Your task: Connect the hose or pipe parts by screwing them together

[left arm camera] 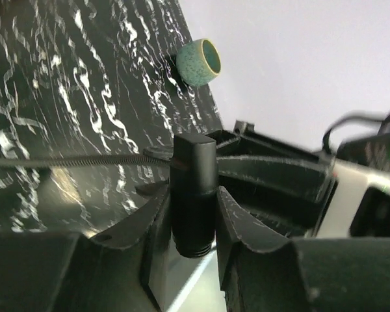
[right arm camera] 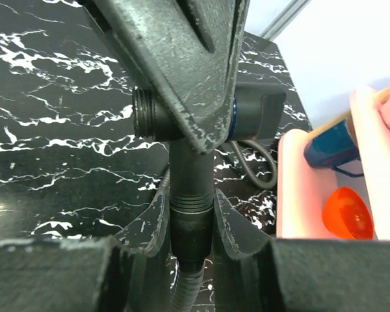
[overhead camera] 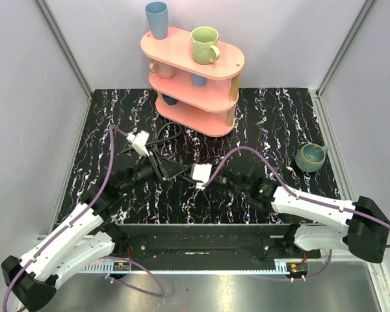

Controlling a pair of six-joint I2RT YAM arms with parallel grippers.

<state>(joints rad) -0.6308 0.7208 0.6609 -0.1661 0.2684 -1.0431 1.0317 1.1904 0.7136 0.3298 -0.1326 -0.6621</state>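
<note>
Across the middle of the dark marbled table, just in front of the pink shelf, the two arms meet tip to tip. The broadest risk is crowding: with the fingers of one crossing over those of the other, any turn of a wrist could knock them together and jolt a part loose.

The left gripper is clamped on the threaded fitting, its screw end sticking out toward the wrist. The right gripper has both fingers pressed against the ribbed fitting, gripping it.

Seen from the right wrist, the two fittings stand crosswise, one butting the side of the other. Screwing from here would probably cross-thread or simply skid off, so they need lining up end to end first.

The left hose runs off taut to the side, and the right hose trails back between the fingers. Twisting may wind them up, drag a fitting askew, or snag a loop by the shelf foot.

The exposed threads could be scuffed by a finger.
</note>
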